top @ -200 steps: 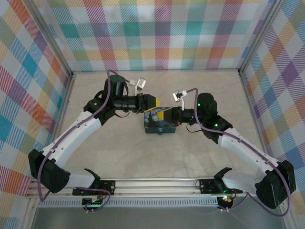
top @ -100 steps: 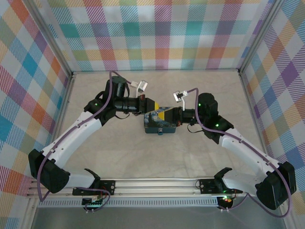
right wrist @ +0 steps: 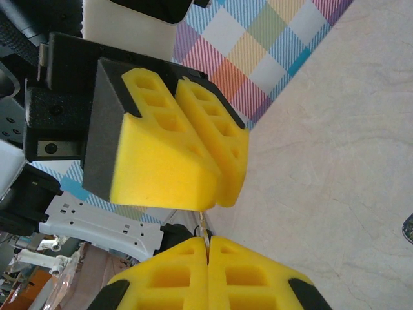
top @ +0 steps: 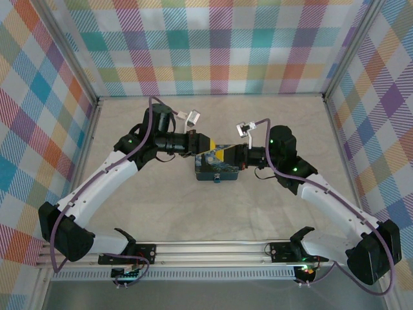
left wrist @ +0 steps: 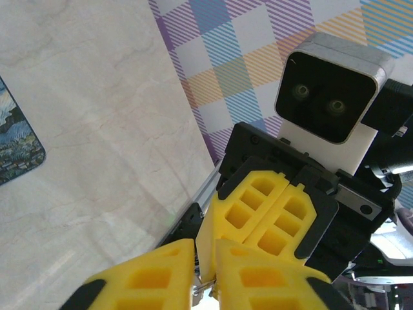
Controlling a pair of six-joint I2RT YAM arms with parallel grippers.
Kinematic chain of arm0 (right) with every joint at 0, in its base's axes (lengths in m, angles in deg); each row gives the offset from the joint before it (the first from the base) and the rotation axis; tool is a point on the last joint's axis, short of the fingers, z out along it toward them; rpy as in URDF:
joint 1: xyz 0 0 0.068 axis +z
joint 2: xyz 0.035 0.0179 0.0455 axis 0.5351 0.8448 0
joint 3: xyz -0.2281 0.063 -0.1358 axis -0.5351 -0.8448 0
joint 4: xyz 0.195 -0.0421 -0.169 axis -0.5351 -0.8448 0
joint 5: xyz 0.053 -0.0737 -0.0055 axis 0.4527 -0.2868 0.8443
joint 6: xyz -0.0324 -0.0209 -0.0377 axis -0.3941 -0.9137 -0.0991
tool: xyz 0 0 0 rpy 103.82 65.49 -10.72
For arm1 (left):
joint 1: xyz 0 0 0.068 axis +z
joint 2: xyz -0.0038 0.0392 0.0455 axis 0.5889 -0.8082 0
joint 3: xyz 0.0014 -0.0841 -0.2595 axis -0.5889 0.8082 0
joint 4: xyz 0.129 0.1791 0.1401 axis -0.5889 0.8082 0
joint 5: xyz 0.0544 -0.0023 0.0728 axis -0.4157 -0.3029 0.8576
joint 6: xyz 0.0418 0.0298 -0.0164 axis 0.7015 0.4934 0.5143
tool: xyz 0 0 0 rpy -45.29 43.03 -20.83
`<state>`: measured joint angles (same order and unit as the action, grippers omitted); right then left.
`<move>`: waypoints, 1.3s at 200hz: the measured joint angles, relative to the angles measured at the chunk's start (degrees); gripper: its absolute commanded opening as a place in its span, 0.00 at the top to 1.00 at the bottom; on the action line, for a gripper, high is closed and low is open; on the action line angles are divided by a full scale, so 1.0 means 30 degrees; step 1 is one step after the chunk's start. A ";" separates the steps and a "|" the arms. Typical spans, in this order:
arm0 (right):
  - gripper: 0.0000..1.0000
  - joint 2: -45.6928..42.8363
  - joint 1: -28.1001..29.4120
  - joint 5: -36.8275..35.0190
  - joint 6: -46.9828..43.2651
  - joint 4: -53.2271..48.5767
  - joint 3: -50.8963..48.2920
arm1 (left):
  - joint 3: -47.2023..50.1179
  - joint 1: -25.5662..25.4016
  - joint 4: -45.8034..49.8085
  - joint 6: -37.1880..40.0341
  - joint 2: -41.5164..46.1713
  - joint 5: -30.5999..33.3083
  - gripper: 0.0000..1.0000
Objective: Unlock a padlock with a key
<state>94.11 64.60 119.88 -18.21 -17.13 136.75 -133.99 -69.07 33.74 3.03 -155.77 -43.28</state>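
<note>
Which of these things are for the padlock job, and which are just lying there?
For the job: left pincer, right pincer, small metal part pinched where they meet, too hidden to tell key from lock.
Lying about: blue patterned case, on the table below them.

left hand (left wrist: 205, 258): matt yellow foam, black plastic | table (top: 161, 206): smooth stone-look (faintly veined)

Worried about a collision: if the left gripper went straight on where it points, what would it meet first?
The right gripper, facing it nearly tip to tip, with only a small metal piece between them; the gap is hard to judge.
</note>
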 measured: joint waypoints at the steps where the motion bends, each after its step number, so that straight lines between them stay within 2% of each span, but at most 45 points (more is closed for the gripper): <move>1: 1.00 0.0000 0.0000 0.0000 0.0000 0.0000 0.0007 | 0.0000 0.0000 0.0000 -0.0022 0.0000 0.0000 0.97; 25: 1.00 -0.0007 -0.0058 0.0015 0.0007 -0.0153 0.0000 | 0.0000 0.0000 -0.0007 -0.0058 0.0015 0.0000 1.00; 38: 0.79 -0.0015 -0.0131 0.0015 0.0109 -0.0153 0.0000 | 0.0000 0.0000 -0.0007 -0.0073 0.0015 0.0066 1.00; 55: 0.57 -0.0197 -0.0291 -0.0277 0.0342 -0.0015 -0.0087 | 0.0087 -0.0087 -0.0131 -0.0189 0.0087 0.0495 1.00; 62: 0.51 -0.0415 -0.0415 -0.0554 0.0678 0.0248 -0.0284 | 0.0240 -0.0087 -0.0226 -0.0335 0.0197 0.0794 1.00; 111: 0.41 -0.1785 -0.0634 -0.2739 0.3446 0.4211 -0.2557 | 0.1938 -0.0087 -0.2790 -0.2295 0.1202 0.2499 1.00; 154: 0.44 -0.1392 -0.0138 -0.4175 0.4816 0.6907 -0.3060 | 0.3162 -0.0131 -0.4991 -0.3876 0.1661 0.3468 1.00; 199: 0.46 -0.0007 0.0831 -0.4656 0.5428 0.8488 -0.3060 | 0.3978 -0.0248 -0.6229 -0.4852 0.2302 0.4102 1.00; 233: 0.57 0.0838 0.1122 -0.4648 0.5727 0.9355 -0.3045 | 0.3978 -0.0270 -0.6696 -0.5136 0.2484 0.4262 1.00; 260: 0.62 0.1064 0.1246 -0.4656 0.5894 0.9675 -0.3045 | 0.4044 -0.0342 -0.6732 -0.5151 0.2535 0.4452 1.00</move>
<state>97.30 68.34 105.92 -0.53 11.90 127.61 -121.86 -70.10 13.55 -12.42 -148.17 -29.92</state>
